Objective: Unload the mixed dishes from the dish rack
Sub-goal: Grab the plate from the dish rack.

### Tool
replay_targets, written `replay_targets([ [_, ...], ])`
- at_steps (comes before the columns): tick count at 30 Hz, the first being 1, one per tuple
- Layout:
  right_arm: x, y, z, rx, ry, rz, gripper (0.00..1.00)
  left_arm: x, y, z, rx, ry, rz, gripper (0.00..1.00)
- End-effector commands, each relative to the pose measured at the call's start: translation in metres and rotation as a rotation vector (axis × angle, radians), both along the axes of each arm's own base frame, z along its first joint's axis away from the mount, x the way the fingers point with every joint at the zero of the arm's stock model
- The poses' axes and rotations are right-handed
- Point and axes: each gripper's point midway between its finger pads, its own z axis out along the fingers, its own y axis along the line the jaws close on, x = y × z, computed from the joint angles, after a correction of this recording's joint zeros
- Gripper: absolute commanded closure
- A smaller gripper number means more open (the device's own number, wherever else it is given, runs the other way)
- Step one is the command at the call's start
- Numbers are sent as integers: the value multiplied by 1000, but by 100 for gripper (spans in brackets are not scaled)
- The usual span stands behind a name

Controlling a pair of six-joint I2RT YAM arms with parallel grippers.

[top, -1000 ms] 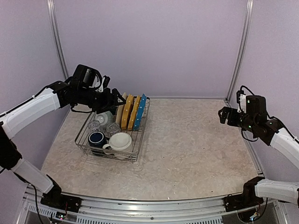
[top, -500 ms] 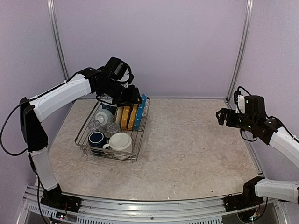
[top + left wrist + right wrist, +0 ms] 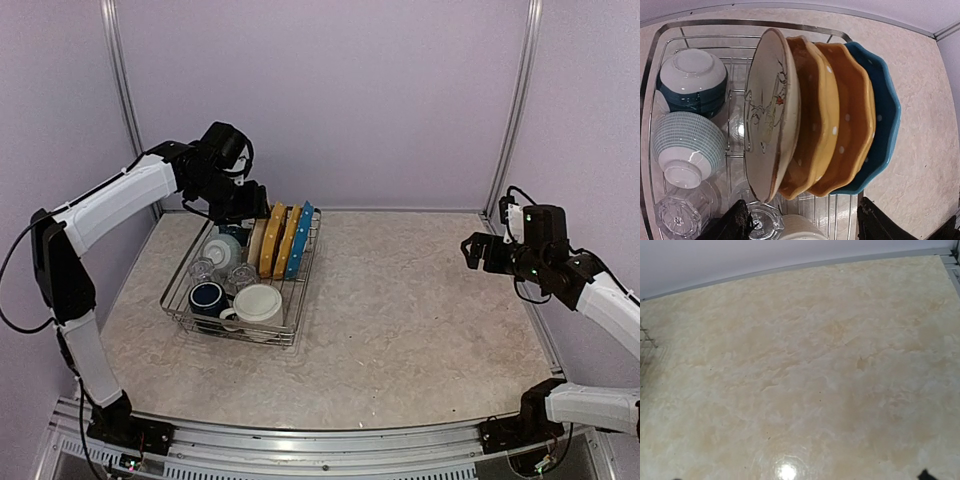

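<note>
**Loaded wire rack, both end effectors empty**

Top view: the shiny wire dish rack [image 3: 230, 332] sits at 9 o'clock on the marbled beige table [image 3: 420, 330]. Scalloped plates [image 3: 285, 240] stand on edge at its 1 o'clock corner, with a cream mug [image 3: 258, 302] at 5 and a navy mug [image 3: 207, 296] at 7. The left end effector [image 3: 258, 208] hovers over the plates. The right end effector [image 3: 470, 250] hangs at 3 o'clock, fingers apart and empty.

Left wrist: fingers [image 3: 735, 225] are spread wide, gripping nothing. Below are a cream glazed plate [image 3: 772, 115], two dotted yellow-orange plates [image 3: 812, 125] and a blue plate [image 3: 885, 115]. There's an upturned dark blue bowl [image 3: 690, 75] at 10 and a ribbed clear glass [image 3: 677, 217] at 7.

Right wrist: just glossy table.
</note>
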Motion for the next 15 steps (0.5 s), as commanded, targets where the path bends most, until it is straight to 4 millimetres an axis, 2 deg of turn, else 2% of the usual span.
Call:
replay_targets([
  [1,-1,7,-1,8,11,25,0,2,16,14,-41,-12,-4,29],
  [3,-1,8,-1,14,13,27,0,7,18,14,-38,-12,-10,32],
  [5,-1,8,-1,13,15,28,0,15,20,7,-29,1,-7,41],
  [8,-2,7,-1,10,19,23,0,24,21,0,-20,11,-14,48],
  [15,-2,6,3,6,20,17,0,41,18,-14,-25,39,-49,57],
])
